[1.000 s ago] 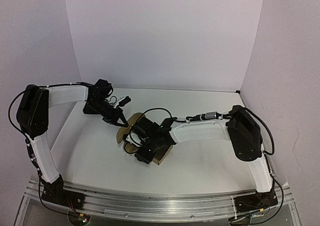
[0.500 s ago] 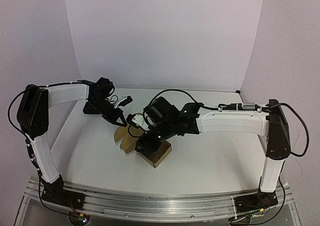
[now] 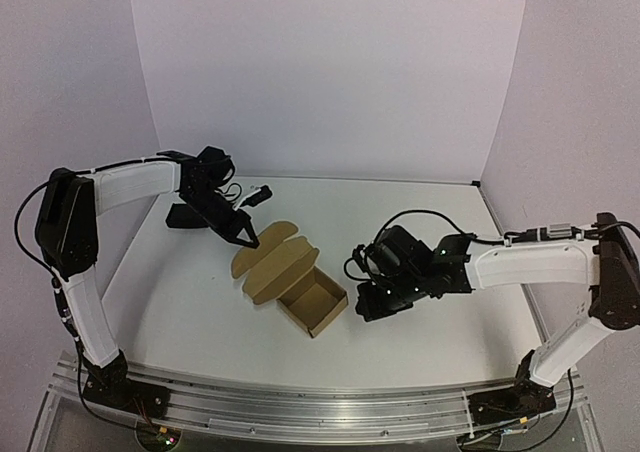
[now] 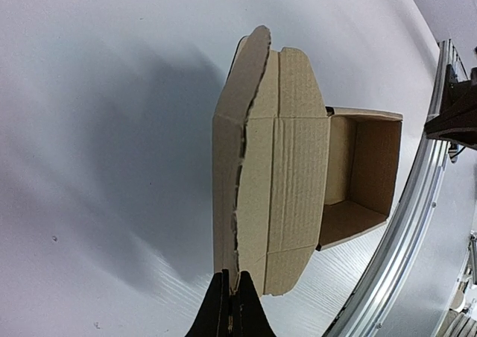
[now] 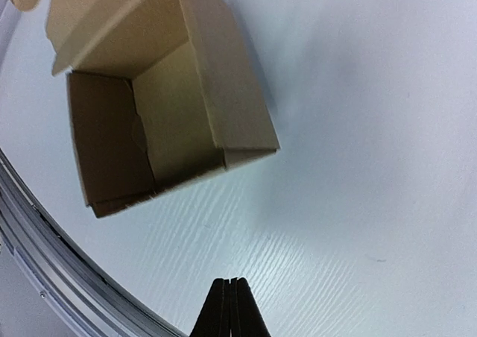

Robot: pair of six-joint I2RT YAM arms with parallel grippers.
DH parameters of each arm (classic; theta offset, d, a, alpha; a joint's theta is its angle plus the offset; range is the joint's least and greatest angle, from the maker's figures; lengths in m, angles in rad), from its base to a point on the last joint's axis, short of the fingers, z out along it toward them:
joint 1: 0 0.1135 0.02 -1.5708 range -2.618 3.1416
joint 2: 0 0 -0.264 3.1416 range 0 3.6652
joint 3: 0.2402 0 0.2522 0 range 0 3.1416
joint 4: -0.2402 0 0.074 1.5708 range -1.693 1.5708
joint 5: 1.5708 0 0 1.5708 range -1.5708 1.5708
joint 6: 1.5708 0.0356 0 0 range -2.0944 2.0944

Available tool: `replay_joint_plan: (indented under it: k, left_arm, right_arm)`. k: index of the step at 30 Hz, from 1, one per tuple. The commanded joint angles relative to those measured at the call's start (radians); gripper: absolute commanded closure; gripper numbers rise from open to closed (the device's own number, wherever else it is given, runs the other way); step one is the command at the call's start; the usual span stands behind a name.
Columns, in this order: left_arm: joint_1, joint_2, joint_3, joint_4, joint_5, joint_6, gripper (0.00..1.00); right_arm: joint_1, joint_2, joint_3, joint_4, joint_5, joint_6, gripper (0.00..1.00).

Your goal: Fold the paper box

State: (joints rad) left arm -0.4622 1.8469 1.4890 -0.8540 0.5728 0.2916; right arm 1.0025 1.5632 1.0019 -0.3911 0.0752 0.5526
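Paper box [image 3: 298, 290]: where is it?
— On the white table [image 3: 440, 212], between the two arms: an open brown cuboid, lid flaps raised on its far-left side.
— And the grippers?
— Left gripper [image 4: 229, 303] is pinched narrow on the lid flap's edge. Right gripper [image 5: 229, 305] sits just right of the box, apart from it, fingers pressed together, holding nothing.

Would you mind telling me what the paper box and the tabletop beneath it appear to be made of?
The paper box looks like plain brown corrugated cardboard with a matte finish: fine ribbing runs across its lid panel, and the cut edges look rough and fibrous. The tabletop seems to be white laminate or painted board, slightly glossy with faint grain-like lines. I cannot tell which.
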Motion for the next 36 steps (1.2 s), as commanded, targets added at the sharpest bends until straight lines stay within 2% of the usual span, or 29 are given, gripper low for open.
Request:
replay_joint_plan:
  k: [1,9,15,20,25,29,33,36]
  left_arm:
    - [-0.017,-0.025,0.092,-0.035,0.022,0.015,1.0]
    - [-0.066,-0.035,0.1,-0.084,0.156,-0.046,1.0]
    - [-0.128,-0.023,0.095,-0.065,0.26,-0.086,1.0]
    - [-0.135,-0.008,0.124,-0.076,0.311,-0.104,1.0]
    - [-0.135,-0.001,0.158,-0.103,0.284,-0.051,1.0]
    - [-0.135,0.008,0.22,-0.127,0.18,0.034,1.0]
    - [-0.137,0.024,0.255,-0.156,0.126,0.123,1.0]
    - [-0.144,0.052,0.306,-0.206,0.089,0.207,1.0]
  right_arm:
    - [0.011,0.049,-0.072,0.19,-0.061,0.124,1.0]
    - [0.014,0.226,-0.014,0.478,-0.151,0.094,1.0]
    - [0.012,0.307,0.065,0.513,-0.118,0.085,1.0]
    - [0.012,0.339,0.117,0.522,-0.086,0.086,1.0]
    - [0.011,0.361,0.14,0.523,-0.088,0.094,0.99]
    - [0.011,0.301,0.08,0.522,-0.108,0.08,0.96]
    - [0.012,0.203,0.018,0.507,-0.202,0.051,0.88]
    - [0.005,0.129,0.022,0.436,-0.267,0.024,0.81]
